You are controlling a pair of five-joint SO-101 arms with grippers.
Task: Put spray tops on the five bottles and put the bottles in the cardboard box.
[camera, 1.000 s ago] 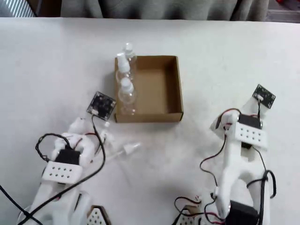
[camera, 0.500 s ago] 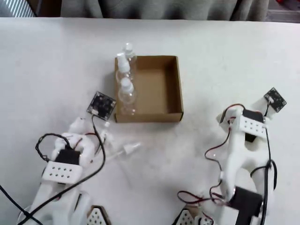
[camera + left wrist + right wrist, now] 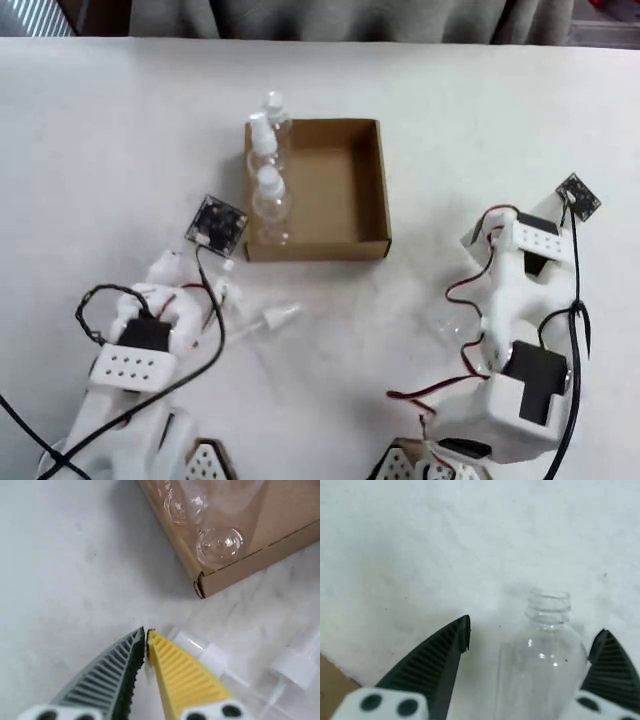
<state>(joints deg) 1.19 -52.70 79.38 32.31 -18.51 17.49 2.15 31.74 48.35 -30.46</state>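
White table (image 3: 100, 120) | right hand (image 3: 536, 625) spread astride capless bottle (image 3: 542, 655) | left hand (image 3: 146, 631) closed

cardboard box (image 3: 340, 190): matt brown card | bottle (image 3: 545, 650): clear glossy plastic | table (image 3: 120, 130): white matt, smooth

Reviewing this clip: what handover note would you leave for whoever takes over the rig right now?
Left gripper: shut, empty, beside loose spray tops on the table.
Right gripper: open, straddling an uncapped bottle on the table.
Done: apparently three capped bottles in the cardboard box.
Left: cap this bottle and any others, then box them.
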